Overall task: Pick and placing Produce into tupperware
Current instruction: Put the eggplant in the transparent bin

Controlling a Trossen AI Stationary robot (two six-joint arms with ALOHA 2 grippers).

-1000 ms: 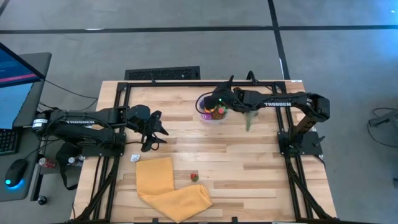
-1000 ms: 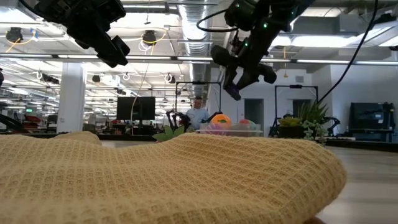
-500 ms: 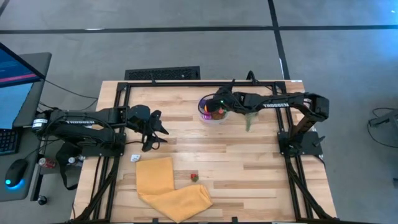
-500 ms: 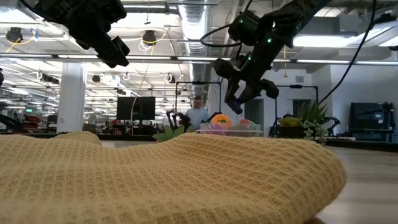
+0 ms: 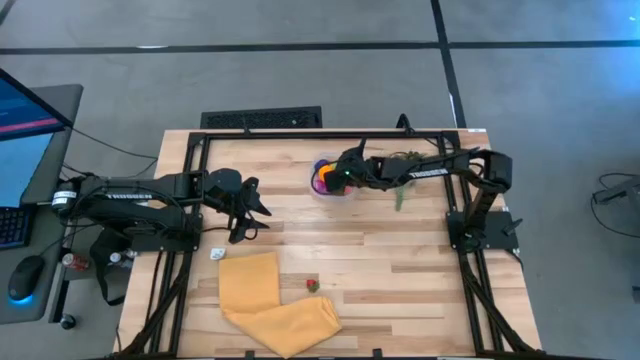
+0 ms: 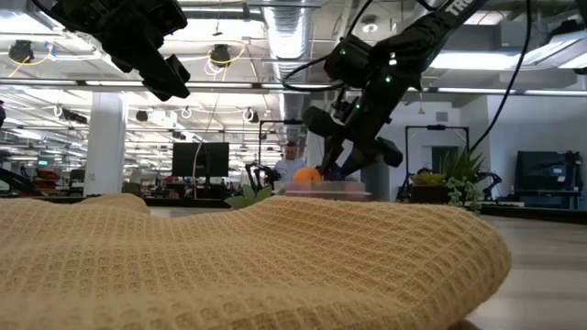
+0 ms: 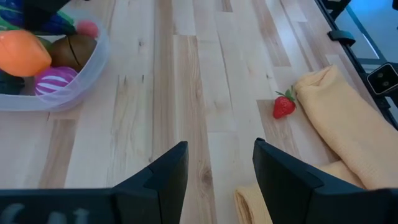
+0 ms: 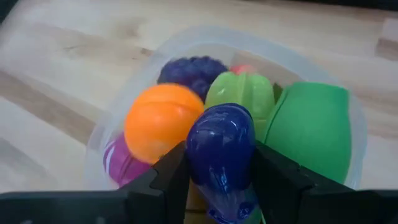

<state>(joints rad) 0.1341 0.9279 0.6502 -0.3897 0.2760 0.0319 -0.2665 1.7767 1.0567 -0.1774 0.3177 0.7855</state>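
Wood-plank surface (image 5: 400,250), big open office behind. Right gripper (image 8: 219,163) clamped on a blue-purple veggie (image 8: 222,149), right above the tub (image 5: 330,185) packed with produce (image 8: 163,121). Left gripper (image 7: 216,163) slightly parted, holding nothing, strawberry (image 7: 283,106) and yellow cloth (image 7: 348,124) just ahead.

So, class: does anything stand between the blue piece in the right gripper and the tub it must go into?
Nothing visible does. The right gripper holds the blue piece directly over the tub. Only produce already inside, like the orange piece, lies beneath.
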